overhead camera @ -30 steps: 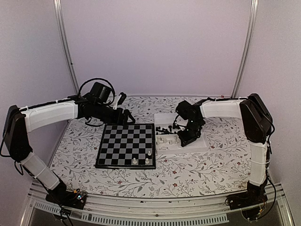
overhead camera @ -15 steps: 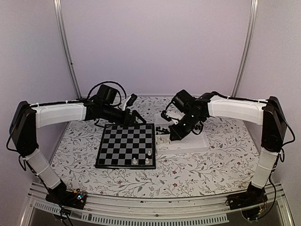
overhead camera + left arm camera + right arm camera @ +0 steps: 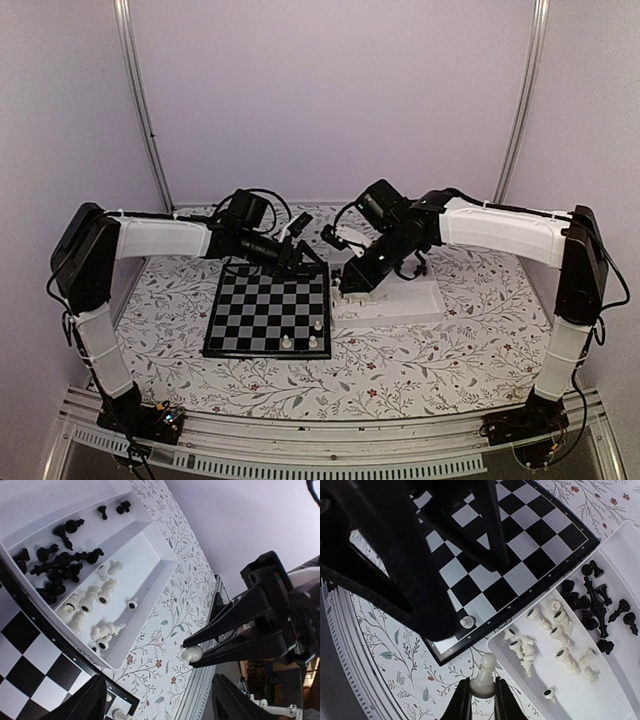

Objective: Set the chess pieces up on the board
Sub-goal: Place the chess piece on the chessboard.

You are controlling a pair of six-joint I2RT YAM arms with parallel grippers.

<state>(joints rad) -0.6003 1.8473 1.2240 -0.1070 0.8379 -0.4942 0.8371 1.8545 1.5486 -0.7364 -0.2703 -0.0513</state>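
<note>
Lilac walls close in a table under a floral cloth [image 3: 450, 350]. From above, my left gripper [image 3: 300, 258] hangs over the far edge of the board [image 3: 262, 312]. My right gripper [image 3: 348, 283] is just beside it, above the seam between the board and the tray [image 3: 420, 305]. Three white pieces [image 3: 312, 342] stand on the board's near right corner, on my side of both grippers.

From the left wrist, my left fingers [image 3: 92, 700] are spread with nothing between them. Beyond them lies the tray, with black men in one compartment and white in the other. To one side, my right gripper pinches a white pawn [image 3: 191, 653].

From the right wrist, my right fingers [image 3: 462, 700] are pressed on the pawn's lower body, and its round head shows past the tips. Beneath it is cloth, just off the board's corner. I cannot tell how upright it hangs.

I judge the step to be handing this pawn to my open left gripper. After that I should travel high enough to clear the standing men and come down straight over the square's middle. I should level the base before touching and release only once it rests, but first bring the left gripper in to take the pawn.
</note>
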